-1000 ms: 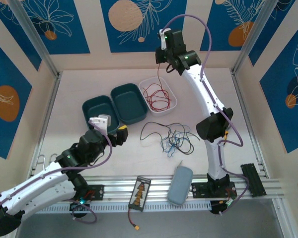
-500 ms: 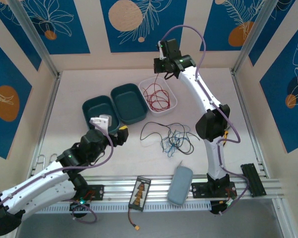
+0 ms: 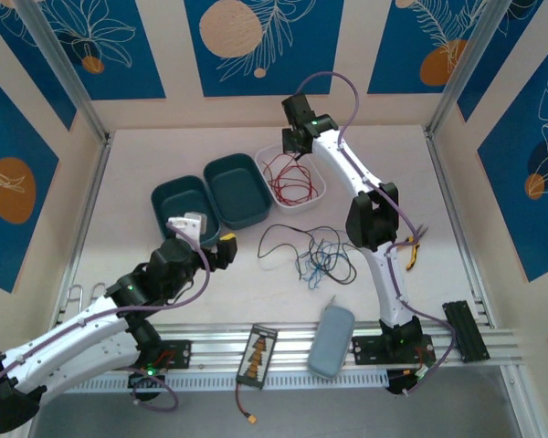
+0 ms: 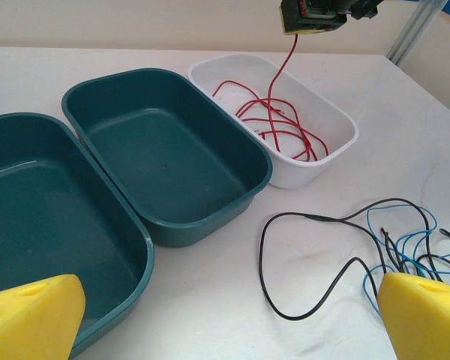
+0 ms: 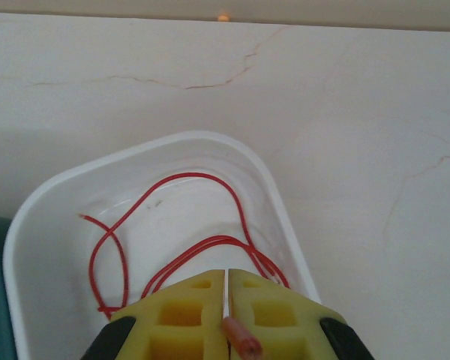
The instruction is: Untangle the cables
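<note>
Right arm [image 3: 347, 173] stretched toward 12 o'clock, right tool [image 5: 226, 296] clamped on red wire [image 5: 202, 178] above white tray [image 5: 172, 141]. Left arm [image 3: 82, 324] low at 8 o'clock, left tool [image 4: 225, 319] spread wide.

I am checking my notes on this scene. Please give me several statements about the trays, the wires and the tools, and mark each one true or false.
1. The right tool is shut on the red wire. True.
2. The red wire lies in a teal tray. False: it lies in the white tray.
3. Both teal trays are empty. True.
4. The left tool holds the black wire. False: it is open and holds nothing.
5. The black and blue wires lie crossed on the table. True.
</note>
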